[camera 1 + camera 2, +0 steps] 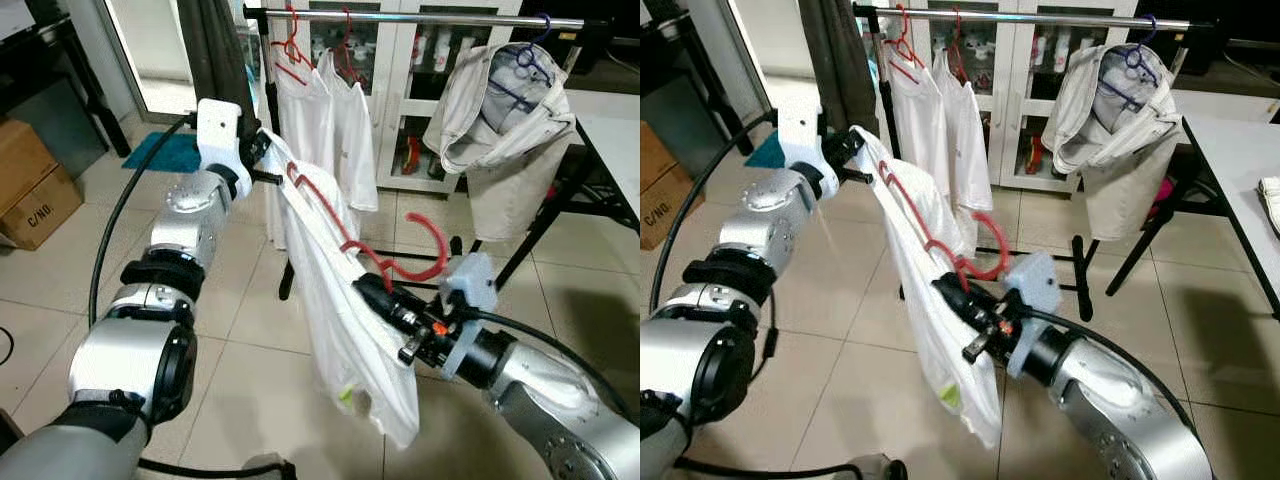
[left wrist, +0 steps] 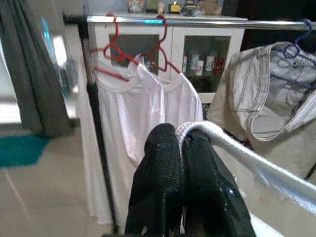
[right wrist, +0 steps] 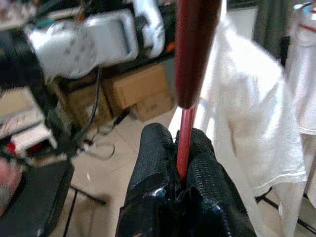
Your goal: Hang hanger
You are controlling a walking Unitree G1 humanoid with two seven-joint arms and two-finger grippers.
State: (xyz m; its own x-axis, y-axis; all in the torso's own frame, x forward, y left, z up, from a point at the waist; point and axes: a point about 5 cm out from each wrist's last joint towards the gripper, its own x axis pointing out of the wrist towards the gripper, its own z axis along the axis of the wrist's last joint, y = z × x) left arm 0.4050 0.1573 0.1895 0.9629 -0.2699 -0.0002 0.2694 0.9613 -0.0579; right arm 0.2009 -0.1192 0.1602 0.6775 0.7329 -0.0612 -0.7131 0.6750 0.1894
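Right hand point(image 1: 372, 283) around half-draped red hanger point(image 1: 415, 262)

hanger point(image 1: 352, 243): red plastic, smooth, glossy
shirt point(image 1: 350, 330): thin white cloth, matt, creased
rail point(image 1: 420, 17): polished metal, shiny
right gripper point(image 3: 182, 170): fingers w/ black textured pads, rough, clamped on hanger's red stem
left gripper point(image 2: 180, 148): same black pads, pinching shirt collar
arms point(image 1: 190, 235): brushed silver metal, white plastic wrist housings
floor point(image 1: 250, 330): glazed tile, semi-gloss
box point(image 1: 35, 190): brown cardboard, matt
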